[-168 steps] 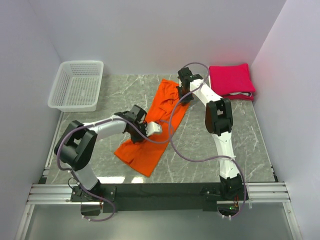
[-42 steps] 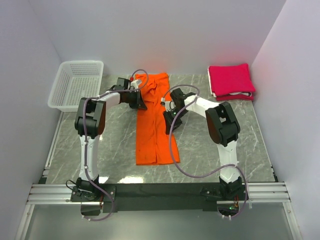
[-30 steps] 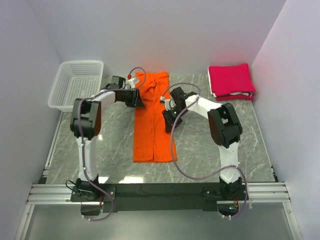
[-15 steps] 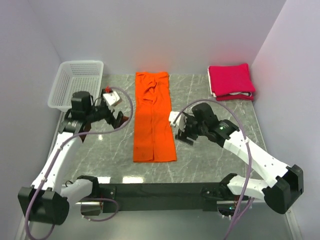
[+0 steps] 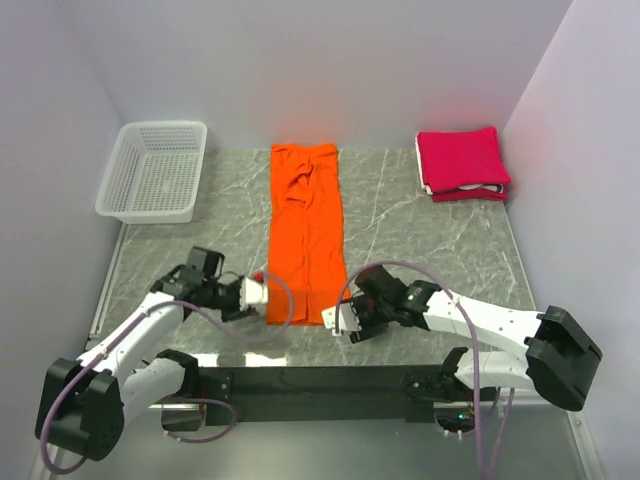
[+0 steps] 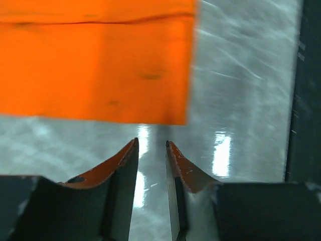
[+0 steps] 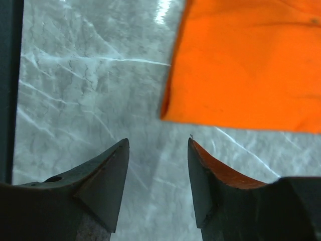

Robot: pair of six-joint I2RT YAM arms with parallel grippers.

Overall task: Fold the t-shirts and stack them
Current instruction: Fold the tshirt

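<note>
Both arms had moved from beside the shirt's middle to the worktop's near part since 0.5 s before, while the orange shirt [image 5: 305, 235] had kept its place. It lay as 1 long narrow strip down the middle, flat along most of its length and rumpled at the far end.

The left tool [image 5: 262, 296] sat low just beside the strip's near left corner. Its wrist view showed the 2 fingers a narrow gap apart with nothing between them, tips just short of the hem. The right tool [image 5: 340, 318] sat just beside the near right corner, its fingers spread wider, also empty, tips just short of the hem's end. Neither tool touched the cloth, as far as the views showed.

A purple cable [image 5: 385, 268] looped from each wrist close to those corners. The left one curled against the shirt's left edge. A black rail [image 5: 320, 380] ran along the near edge, right behind both tools.

The pink stack [image 5: 460, 158], with a white layer showing at its edge, sat folded in the far right corner, well apart from the orange shirt. The white basket [image 5: 155, 170] stood in the far left corner, well clear of both arms.
</note>
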